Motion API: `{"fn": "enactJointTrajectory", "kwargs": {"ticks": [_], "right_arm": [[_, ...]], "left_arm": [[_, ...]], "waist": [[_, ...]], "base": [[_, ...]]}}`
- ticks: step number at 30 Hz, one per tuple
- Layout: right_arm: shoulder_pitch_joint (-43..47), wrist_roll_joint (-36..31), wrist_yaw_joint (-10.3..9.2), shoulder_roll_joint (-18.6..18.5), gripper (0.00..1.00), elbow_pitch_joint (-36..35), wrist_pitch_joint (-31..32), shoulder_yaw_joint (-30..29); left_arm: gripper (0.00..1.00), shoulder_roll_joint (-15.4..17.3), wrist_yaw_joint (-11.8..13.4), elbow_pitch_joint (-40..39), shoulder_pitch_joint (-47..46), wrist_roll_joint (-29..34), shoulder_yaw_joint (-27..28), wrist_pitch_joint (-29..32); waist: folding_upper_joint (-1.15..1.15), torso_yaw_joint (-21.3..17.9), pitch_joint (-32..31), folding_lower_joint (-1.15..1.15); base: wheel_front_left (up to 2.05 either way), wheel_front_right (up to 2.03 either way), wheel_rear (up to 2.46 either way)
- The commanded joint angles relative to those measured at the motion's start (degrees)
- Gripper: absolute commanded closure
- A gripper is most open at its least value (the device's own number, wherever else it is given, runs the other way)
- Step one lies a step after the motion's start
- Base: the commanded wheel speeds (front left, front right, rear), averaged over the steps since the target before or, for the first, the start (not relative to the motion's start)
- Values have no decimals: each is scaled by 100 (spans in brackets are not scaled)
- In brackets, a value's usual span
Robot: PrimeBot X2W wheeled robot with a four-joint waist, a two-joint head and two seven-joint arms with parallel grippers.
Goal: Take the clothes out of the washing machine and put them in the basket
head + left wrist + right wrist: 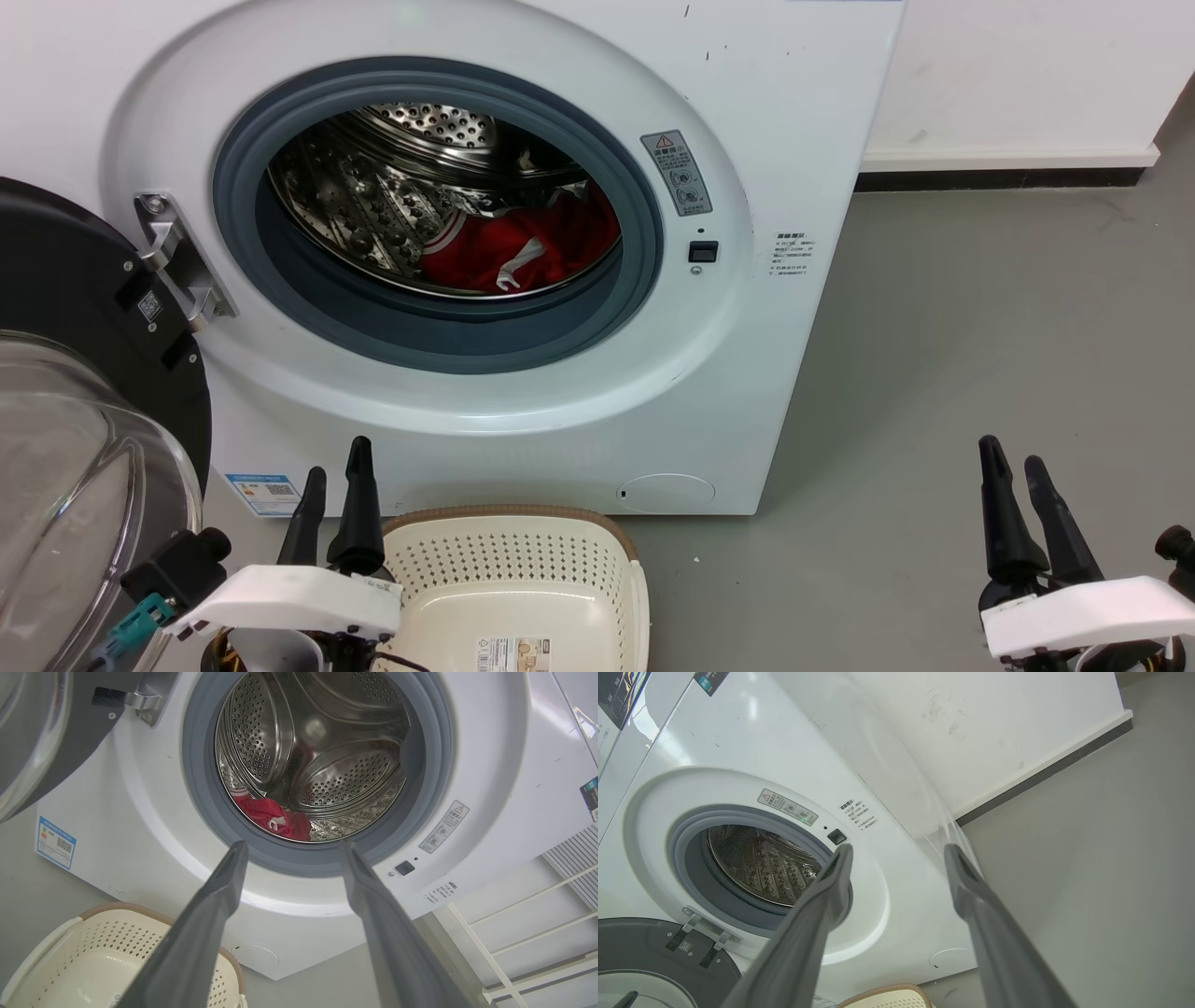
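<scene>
Left claw (336, 459) and right claw (1011, 455), nearest the head camera at lower left and lower right. Each has its two dark fingers parted and holds nothing. The left claw points up at the porthole. The right claw hangs over the bare grey floor (980, 327), to the right of the machine.

Washing machine (794, 112): a white front-loader. Its black-framed glass door (75, 280) stands wide open on the robot's left.

Basket (509, 513): cream, perforated, brown-rimmed. It stands on the floor just before the machine's base, beside the left claw, with a paper label on its bottom.

Clothes (523, 243): a red garment with white trim, lying low in the perforated steel drum (373, 196) — well apart from both claws.
</scene>
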Motion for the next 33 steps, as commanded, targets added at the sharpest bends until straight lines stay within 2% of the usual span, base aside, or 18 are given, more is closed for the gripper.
{"fn": "enactJointTrajectory", "kwargs": {"ticks": [1,33], "right_arm": [[11,-300,0,-28,0,-143,-78,28],[400,-2447,0,-31,0,-684,-598,85]], "left_arm": [[0,29,25,-133,-2,226,-41,-75],[0,25,89,-384,277,2265,-218,-600]], "waist": [[0,0,2,0],[0,-7,-13,0]], "base": [[0,0,0],[0,0,0]]}}
